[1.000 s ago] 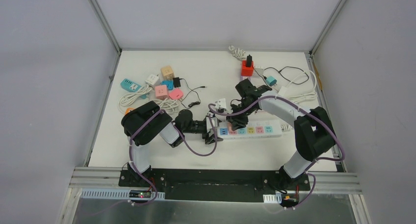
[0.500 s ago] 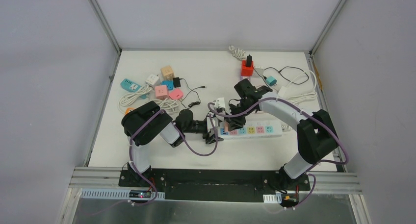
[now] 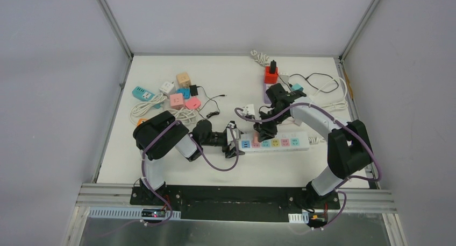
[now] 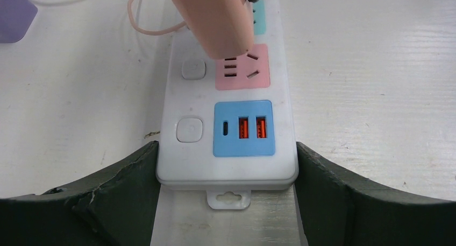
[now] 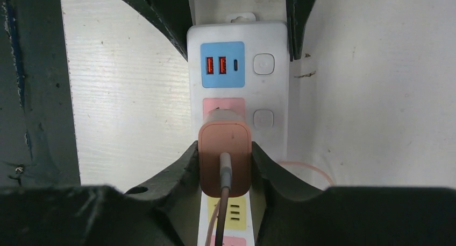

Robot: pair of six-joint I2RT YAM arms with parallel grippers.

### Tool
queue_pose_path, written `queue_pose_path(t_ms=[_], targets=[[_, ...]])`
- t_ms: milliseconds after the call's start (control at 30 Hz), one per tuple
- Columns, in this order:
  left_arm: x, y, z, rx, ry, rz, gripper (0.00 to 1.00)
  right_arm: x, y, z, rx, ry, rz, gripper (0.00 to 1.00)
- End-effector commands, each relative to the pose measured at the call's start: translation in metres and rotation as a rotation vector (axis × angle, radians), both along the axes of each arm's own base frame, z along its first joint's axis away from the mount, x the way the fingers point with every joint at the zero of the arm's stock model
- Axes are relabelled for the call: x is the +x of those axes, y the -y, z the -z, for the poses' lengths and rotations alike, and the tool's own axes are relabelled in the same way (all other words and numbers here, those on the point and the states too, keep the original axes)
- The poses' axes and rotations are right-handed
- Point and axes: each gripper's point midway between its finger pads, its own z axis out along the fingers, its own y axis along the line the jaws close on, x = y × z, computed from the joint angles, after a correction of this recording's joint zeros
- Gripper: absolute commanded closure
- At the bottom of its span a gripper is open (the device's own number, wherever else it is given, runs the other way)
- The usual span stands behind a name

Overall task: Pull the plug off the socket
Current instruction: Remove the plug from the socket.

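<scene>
My right gripper [image 5: 225, 152] is clamped narrow on the pink plug [image 5: 225, 141], and my left gripper [image 4: 226, 147] is braced on the end of the power strip [image 4: 188, 165].

The plug sits between the right gripper's fingers [image 5: 177, 173], right over the pink socket [image 4: 253, 76]. Part of that socket's slots shows past the plug's lower edge. The plug's body hides its pins, so I cannot tell whether they are fully out. My left gripper is spread wide, fingers [image 4: 123, 181] against both long sides of the strip, with the blue USB panel [image 4: 244, 128] between them. The plug's cable [image 5: 215, 224] runs out of frame below the right gripper. The strip's far end is cut off in both wrist views, and from above the plug shows at the right gripper's fingertips, over the strip.
</scene>
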Motion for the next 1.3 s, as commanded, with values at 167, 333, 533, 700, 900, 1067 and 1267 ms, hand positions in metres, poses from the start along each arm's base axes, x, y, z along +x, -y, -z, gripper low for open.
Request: queue_pose_path(t_ms=[167,333,533,700,900,1067,1267], targets=[[0.000,0.005,-0.004,0.005,0.021,0.023,1.00,0.001,-0.025,-0.041,0.136,-0.067,0.002,1.00],[0.006,0.004,-0.009,-0.018,-0.003,-0.033,0.77,0.007,-0.030,-0.046,0.154,-0.102,0.063,1.00],[0.014,-0.004,-0.028,-0.095,-0.033,-0.137,0.07,0.011,-0.032,-0.049,0.167,-0.146,0.109,1.00],[0.015,-0.008,-0.054,-0.156,-0.055,-0.177,0.01,0.015,-0.033,-0.051,0.187,-0.200,0.153,1.00],[0.010,-0.020,-0.093,-0.232,-0.090,-0.231,0.01,0.020,-0.031,-0.066,0.240,-0.281,0.216,1.00],[0.008,-0.025,-0.111,-0.198,-0.299,-0.298,0.01,0.022,-0.031,-0.081,0.267,-0.354,0.284,1.00],[0.004,-0.030,-0.141,-0.224,-0.437,-0.341,0.01,0.012,-0.035,-0.094,0.309,-0.435,0.268,1.00]])
